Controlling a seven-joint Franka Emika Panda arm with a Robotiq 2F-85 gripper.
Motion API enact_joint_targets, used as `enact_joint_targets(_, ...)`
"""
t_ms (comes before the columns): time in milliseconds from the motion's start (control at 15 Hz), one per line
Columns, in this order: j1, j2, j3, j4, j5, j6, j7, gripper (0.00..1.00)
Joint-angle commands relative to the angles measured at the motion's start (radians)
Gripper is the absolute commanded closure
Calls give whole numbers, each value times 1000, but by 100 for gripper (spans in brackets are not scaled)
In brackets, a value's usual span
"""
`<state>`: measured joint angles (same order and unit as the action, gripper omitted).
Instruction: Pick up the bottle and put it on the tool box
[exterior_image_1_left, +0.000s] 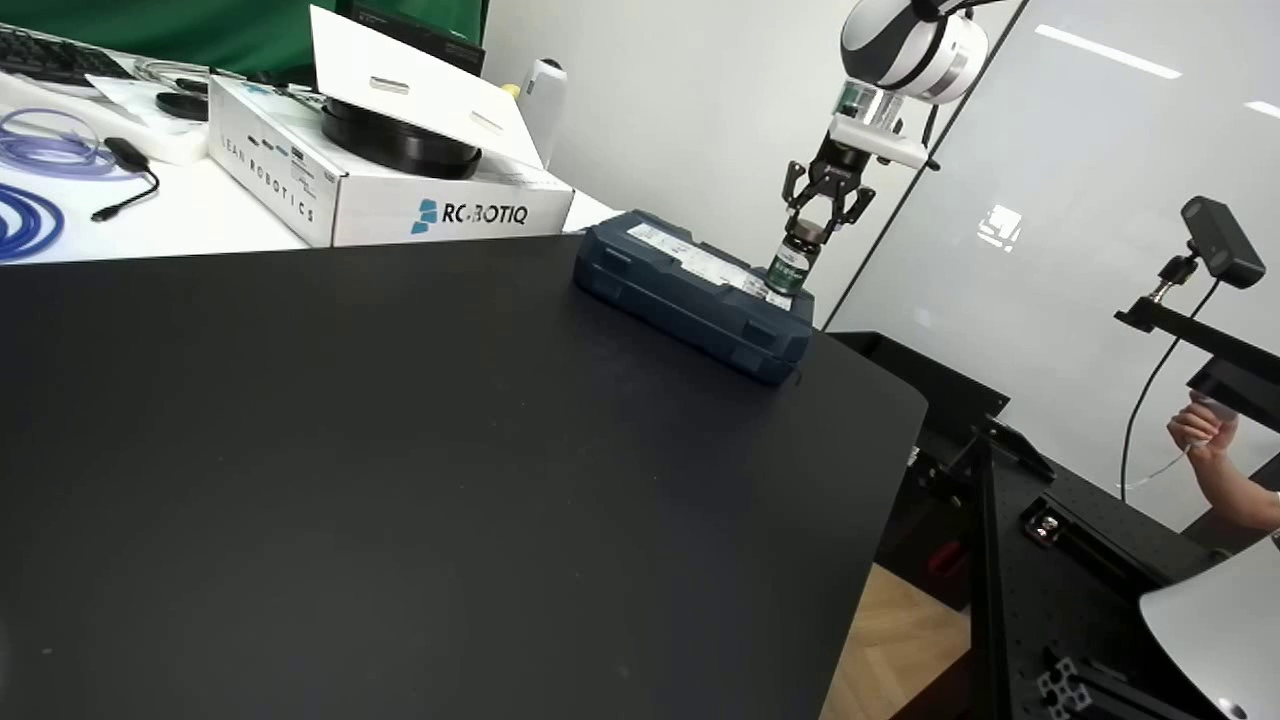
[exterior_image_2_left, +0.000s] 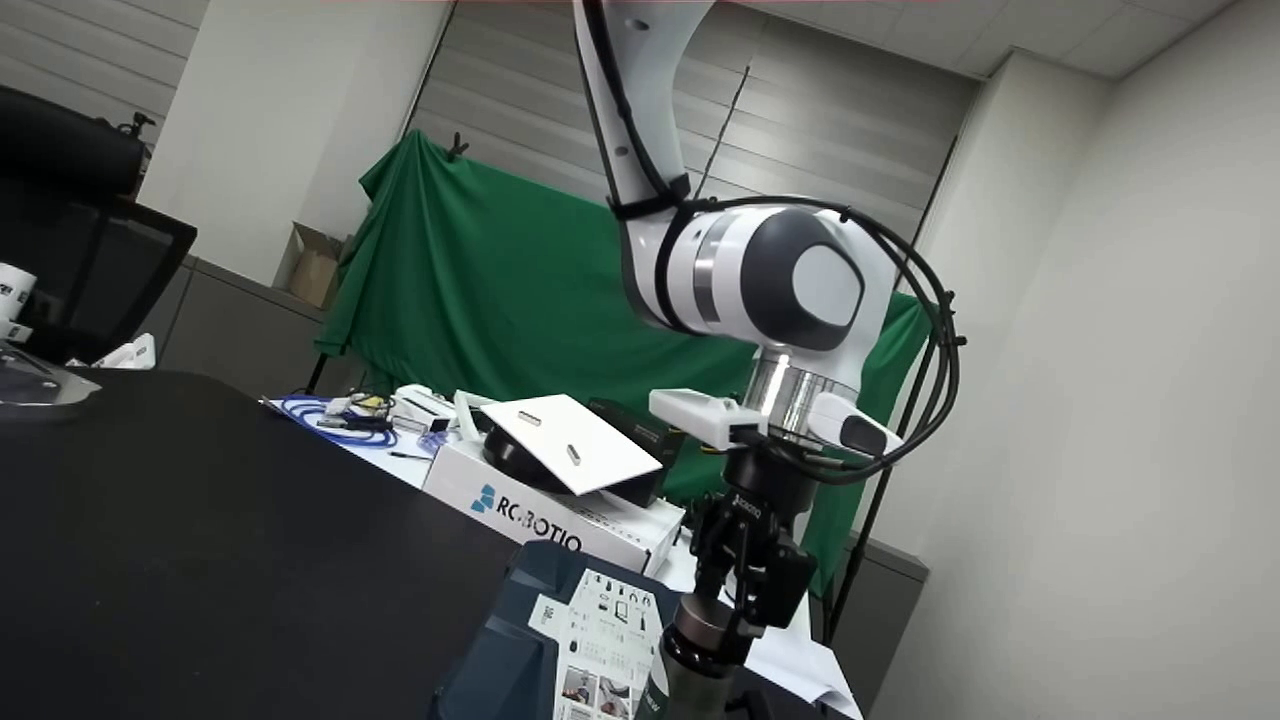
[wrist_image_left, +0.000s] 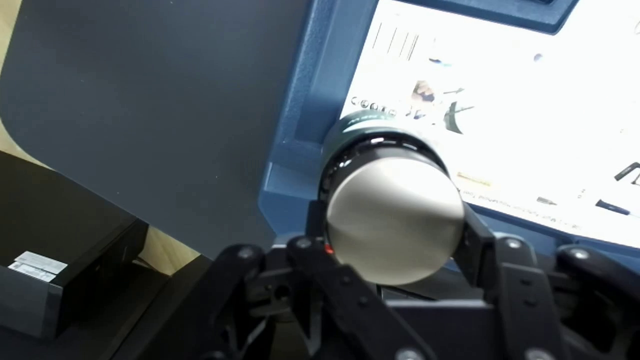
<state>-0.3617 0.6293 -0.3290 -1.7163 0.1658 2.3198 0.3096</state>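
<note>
The small dark bottle (exterior_image_1_left: 790, 266) with its greyish cap is between the fingers of my gripper (exterior_image_1_left: 808, 228), over one end of the flat navy-blue tool box (exterior_image_1_left: 690, 300). In an exterior view the bottle (exterior_image_2_left: 700, 660) stands in line with the gripper (exterior_image_2_left: 725, 605), low over the pale label on the lid of the tool box (exterior_image_2_left: 505, 650). In the wrist view the fingers of the gripper (wrist_image_left: 395, 235) press on both sides of the bottle (wrist_image_left: 392, 200), above a corner of the tool box (wrist_image_left: 300, 120). I cannot tell whether the bottle's base touches the lid.
The tool box lies at the edge of the black table (exterior_image_1_left: 450, 480). A white cardboard box (exterior_image_1_left: 455, 212) with printed lettering stands beyond it, bearing a tilted white panel (exterior_image_1_left: 430, 85). Blue cable coils (exterior_image_1_left: 25, 220) lie on the white table. A camera mount (exterior_image_1_left: 1200, 330) stands at the side.
</note>
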Motion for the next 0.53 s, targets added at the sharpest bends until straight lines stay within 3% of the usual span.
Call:
enact_joint_targets(0, -19, 28, 14, 55, 17, -36, 12, 64)
enact_joint_targets(200, -16, 25, 16, 50, 24, -41, 18, 64)
enact_joint_targets(267, -16, 22, 17, 49, 22, -47, 12, 14)
enact_joint_targets(333, -15, 14, 17, 44, 21, -53, 9, 13)
enact_joint_targets(467, -11, -11, 15, 29, 17, -73, 7, 2)
